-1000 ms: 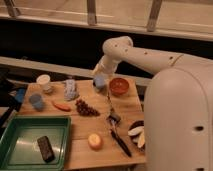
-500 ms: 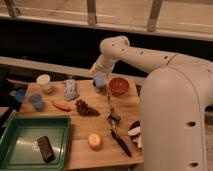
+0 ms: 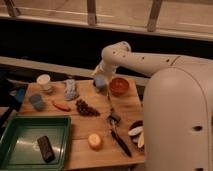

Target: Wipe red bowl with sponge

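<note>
Landmark: the red bowl (image 3: 119, 86), small and glossy, stands upright near the far edge of the wooden table (image 3: 100, 125).
Arm: the robot's white arm (image 3: 145, 61) reaches from its body (image 3: 180, 120) on the viewer's right, passes behind the red bowl and bends down on its left side.
Gripper: the gripper (image 3: 99, 80) hangs just beside the red bowl, on the viewer's left of it, well above rim height.
Fingers: part open around a soft light-blue chunk, with the sponge (image 3: 100, 83) held between them.
Sponge: to the left of the red bowl and above its rim, not touching it.
Far left of the red bowl: a white cup (image 3: 44, 81) and, nearer the viewer, a blue cup (image 3: 36, 101).
Between those cups and the red bowl: a crumpled grey-blue packet (image 3: 70, 90), a small red piece (image 3: 61, 106) and a dark bunch of grapes (image 3: 86, 108).
In front of the red bowl: a dark utensil (image 3: 116, 131) lying lengthways toward the viewer, with a round yellow fruit (image 3: 95, 141) just to its left.
In front and right of the red bowl: a dark bowl with pale slices (image 3: 136, 134), partly hidden by the robot's body.
Front left, well apart from the red bowl: a green tray (image 3: 20, 127) holding a dark block (image 3: 46, 148).
</note>
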Robot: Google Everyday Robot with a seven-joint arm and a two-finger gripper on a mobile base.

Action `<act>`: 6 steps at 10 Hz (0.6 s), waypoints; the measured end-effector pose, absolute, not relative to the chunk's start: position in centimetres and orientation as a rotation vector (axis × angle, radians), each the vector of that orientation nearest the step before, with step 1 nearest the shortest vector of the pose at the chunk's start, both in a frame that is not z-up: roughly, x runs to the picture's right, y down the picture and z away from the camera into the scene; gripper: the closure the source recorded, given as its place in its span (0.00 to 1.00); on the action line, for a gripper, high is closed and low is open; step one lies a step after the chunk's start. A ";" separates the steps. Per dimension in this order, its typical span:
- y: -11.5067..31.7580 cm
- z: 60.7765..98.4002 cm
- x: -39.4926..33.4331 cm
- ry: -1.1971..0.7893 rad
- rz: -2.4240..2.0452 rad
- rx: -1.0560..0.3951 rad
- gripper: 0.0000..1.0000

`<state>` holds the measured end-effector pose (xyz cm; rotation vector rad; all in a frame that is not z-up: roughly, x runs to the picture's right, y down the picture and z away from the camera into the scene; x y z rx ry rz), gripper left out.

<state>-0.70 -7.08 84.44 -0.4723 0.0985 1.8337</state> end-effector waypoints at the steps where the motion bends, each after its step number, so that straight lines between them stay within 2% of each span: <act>1: -6.9 84.8 -1.0 0.102 1.833 -0.472 0.32; 6: -7.7 88.2 1.4 0.159 1.800 -0.434 0.32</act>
